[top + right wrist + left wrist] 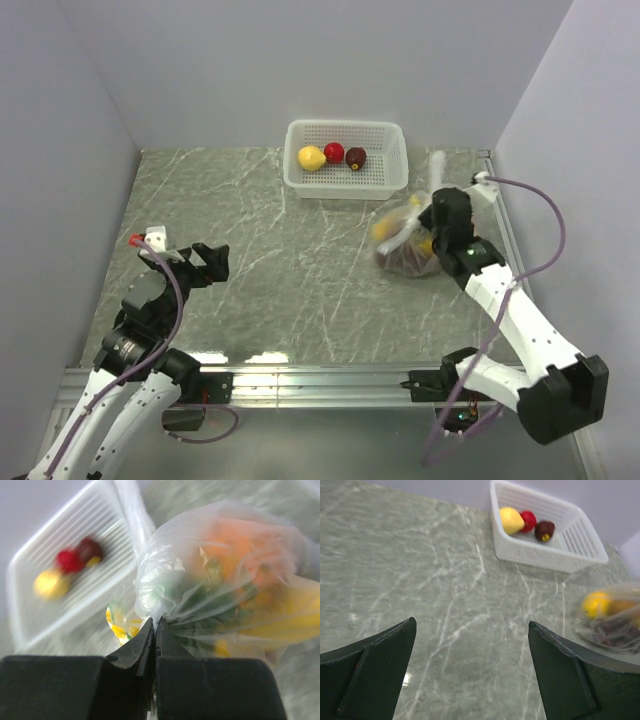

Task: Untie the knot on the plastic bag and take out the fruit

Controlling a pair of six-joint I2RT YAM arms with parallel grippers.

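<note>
Right wrist view: my right gripper [155,624] is pinched together on a thin fold of the plastic bag [225,580], which fills centre-right of frame with the fruit [240,545] inside. My left gripper [471,625] gapes apart, empty. The pinch looks shallow to me, so a hard pull could tear the film or let it slip.

Thin, clear, crinkled, glossy film of the plastic bag [225,565], basket [350,185] of white slotted plastic, smooth, table [300,280] grey-green marble-look with white veins, slight sheen, left gripper [471,624] and right gripper [155,625] matt black, near-edge rail [320,377] bright metal.
</note>
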